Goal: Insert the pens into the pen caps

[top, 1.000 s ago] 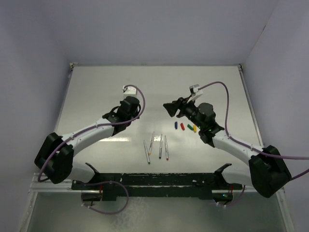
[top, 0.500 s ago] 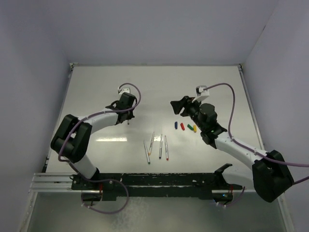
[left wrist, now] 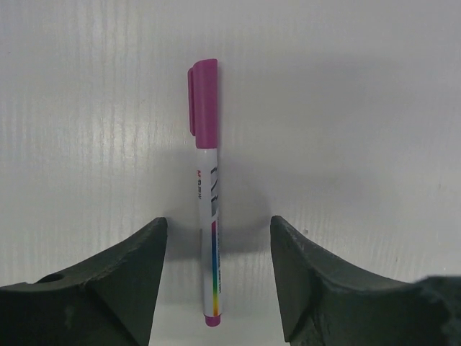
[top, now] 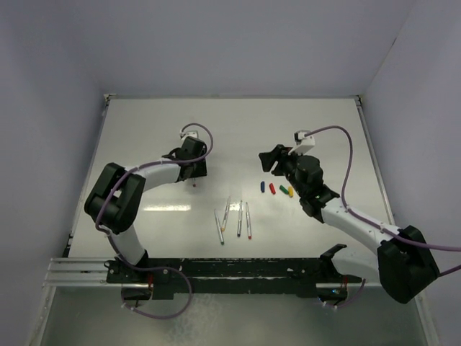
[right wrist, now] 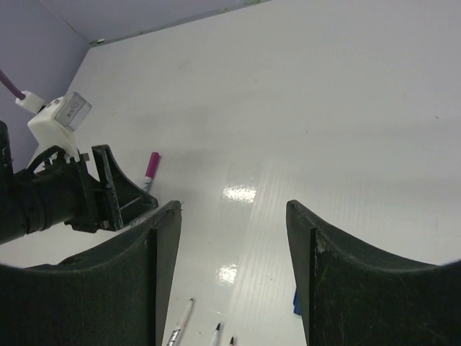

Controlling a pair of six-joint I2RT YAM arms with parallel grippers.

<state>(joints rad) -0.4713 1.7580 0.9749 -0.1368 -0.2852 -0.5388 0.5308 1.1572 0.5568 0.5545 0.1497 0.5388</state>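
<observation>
A pen wearing its purple cap [left wrist: 205, 94] lies flat on the white table, its barrel [left wrist: 211, 245] between the fingers of my open left gripper [left wrist: 218, 220] and touching neither. From above, that gripper [top: 193, 171] is left of centre. Several uncapped pens [top: 238, 219] lie side by side nearer the arm bases. The blue [top: 262, 187], red [top: 271, 189], green [top: 284, 190] and yellow [top: 290, 194] pen caps sit in a row to their right. My right gripper [top: 265, 159] hangs open and empty above the table, just beyond the caps; its wrist view shows the purple-capped pen [right wrist: 151, 166].
The white table [top: 238, 122] is walled at the back and both sides. The black rail [top: 230, 272] with both arm bases runs along the near edge. The right arm's forearm [top: 346, 216] stretches over the table's right part, next to the caps.
The left gripper has opened, and the purple-capped pen now lies free on the table. The left arm has come down toward the table. The right gripper drifted slightly right.
</observation>
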